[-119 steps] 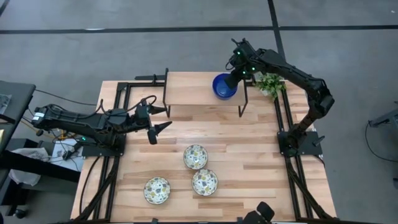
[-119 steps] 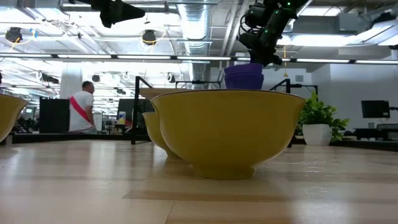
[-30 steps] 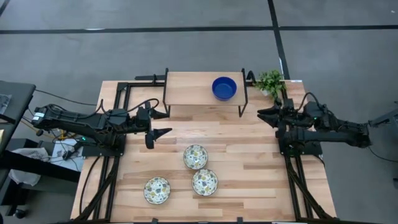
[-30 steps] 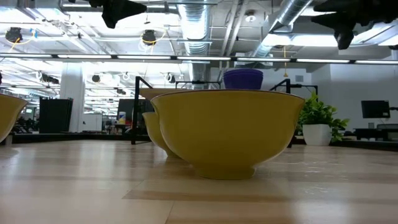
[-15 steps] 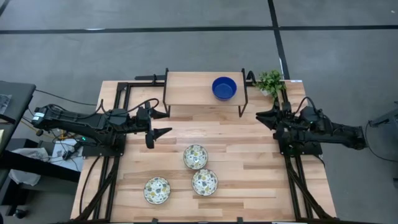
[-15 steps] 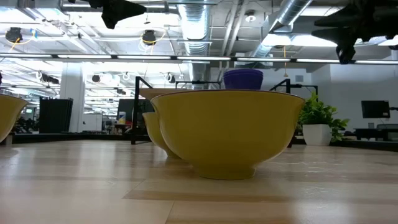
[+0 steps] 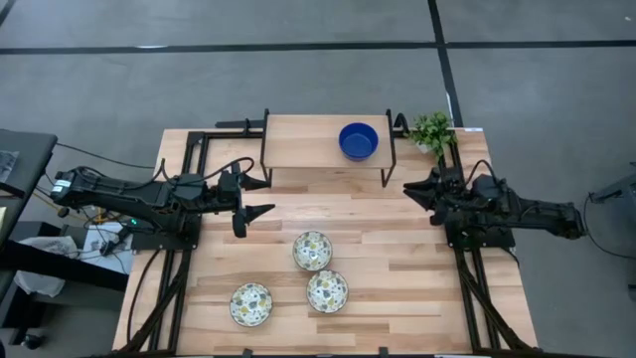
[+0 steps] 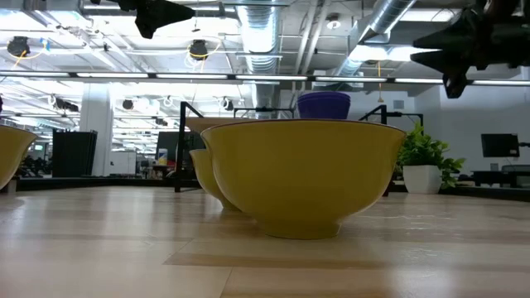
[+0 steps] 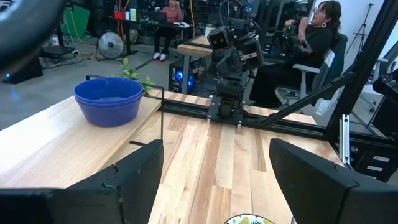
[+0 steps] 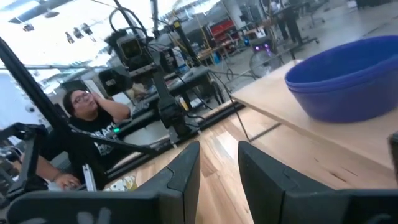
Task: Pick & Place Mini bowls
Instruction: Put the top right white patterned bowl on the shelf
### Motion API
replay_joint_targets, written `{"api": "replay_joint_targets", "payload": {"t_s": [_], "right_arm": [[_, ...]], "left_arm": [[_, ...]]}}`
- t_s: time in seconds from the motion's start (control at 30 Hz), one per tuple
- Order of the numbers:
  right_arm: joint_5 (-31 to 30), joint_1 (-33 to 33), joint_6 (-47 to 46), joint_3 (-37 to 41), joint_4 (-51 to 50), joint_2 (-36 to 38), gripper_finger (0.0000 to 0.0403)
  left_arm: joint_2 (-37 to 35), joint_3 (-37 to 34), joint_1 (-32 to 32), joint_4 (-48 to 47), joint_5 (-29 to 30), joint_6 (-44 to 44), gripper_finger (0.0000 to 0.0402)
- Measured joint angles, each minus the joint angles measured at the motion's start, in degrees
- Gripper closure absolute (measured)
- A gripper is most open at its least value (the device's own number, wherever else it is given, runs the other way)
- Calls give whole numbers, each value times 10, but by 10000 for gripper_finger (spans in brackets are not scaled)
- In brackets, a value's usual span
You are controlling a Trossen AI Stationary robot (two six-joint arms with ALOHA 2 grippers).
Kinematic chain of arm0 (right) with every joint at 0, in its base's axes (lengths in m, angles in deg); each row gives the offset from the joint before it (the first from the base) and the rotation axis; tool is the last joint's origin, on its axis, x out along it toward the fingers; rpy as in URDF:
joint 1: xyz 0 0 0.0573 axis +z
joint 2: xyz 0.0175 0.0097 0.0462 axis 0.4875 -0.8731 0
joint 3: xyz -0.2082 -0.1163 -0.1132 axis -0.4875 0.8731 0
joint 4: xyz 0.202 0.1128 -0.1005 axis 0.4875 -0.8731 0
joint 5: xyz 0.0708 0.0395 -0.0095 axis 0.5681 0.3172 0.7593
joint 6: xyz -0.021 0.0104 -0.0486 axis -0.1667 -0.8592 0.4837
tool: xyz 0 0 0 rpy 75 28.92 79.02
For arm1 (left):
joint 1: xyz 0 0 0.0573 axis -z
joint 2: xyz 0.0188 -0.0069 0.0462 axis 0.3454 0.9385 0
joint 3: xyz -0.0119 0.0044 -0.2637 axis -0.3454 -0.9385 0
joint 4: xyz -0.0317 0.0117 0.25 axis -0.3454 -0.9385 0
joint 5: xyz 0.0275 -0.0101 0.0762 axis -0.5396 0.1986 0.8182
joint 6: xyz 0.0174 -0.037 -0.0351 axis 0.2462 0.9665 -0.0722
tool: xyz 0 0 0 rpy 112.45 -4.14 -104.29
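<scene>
Held high with spread, empty fingers, the left gripper (image 7: 256,202) is clear of the clustered patterned bowls (image 7: 312,251).

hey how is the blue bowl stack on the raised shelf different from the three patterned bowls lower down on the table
The blue bowls are solid glossy blue; the patterned bowls are pale with speckled green-yellow insides. The blue bowls are nested in one stack, while the patterned bowls sit singly, side by side. The blue bowls rest on the raised shelf at the table's far edge; the patterned bowls stand on the tabletop itself. Both kinds are small, round, upright, and untouched by either gripper.
</scene>
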Motion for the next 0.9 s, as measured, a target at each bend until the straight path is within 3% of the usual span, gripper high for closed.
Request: {"api": "replay_joint_targets", "payload": {"t_s": [0.43, 0.7, 0.9], "right_arm": [[-1, 36, 10, 34, 50, 0, 305], [-15, 11, 16, 34, 60, 0, 305], [14, -17, 16, 34, 73, 0, 305]], "left_arm": [[0, 0, 0, -1, 0, 0, 111], [0, 0, 0, -7, 0, 0, 111], [0, 0, 0, -9, 0, 0, 111]]}}
